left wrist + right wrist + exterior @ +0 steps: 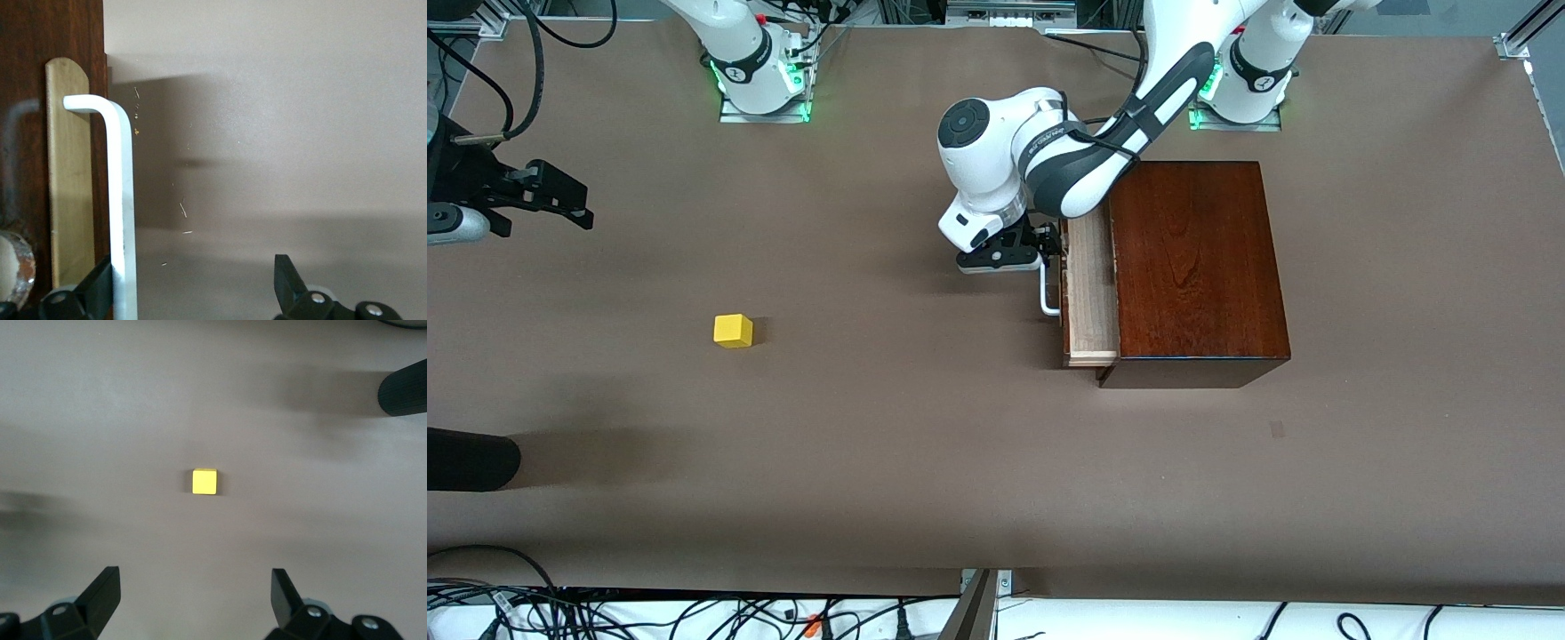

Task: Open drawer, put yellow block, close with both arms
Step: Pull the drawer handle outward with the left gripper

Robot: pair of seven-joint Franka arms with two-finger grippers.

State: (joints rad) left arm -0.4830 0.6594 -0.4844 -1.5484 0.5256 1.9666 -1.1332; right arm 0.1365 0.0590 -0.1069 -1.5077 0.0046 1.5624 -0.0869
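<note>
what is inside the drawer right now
The drawer is only partly out; its exposed pale wood strip shows nothing in it. The rest is covered by the mahogany box. The yellow block sits on the table.

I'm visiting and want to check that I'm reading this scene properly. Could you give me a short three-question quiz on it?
1. True or false: the drawer is fully shut.
2. Where is the yellow block? A in the drawer; B on the bare table, toward the right arm's end; C between the right gripper's fingers.
3. Fill in: the left gripper, fingers open, is at the drawer's white ____.
Key: 1 false, it is partly pulled out. 2 B; the right gripper waits open above the table. 3 handle.
</note>
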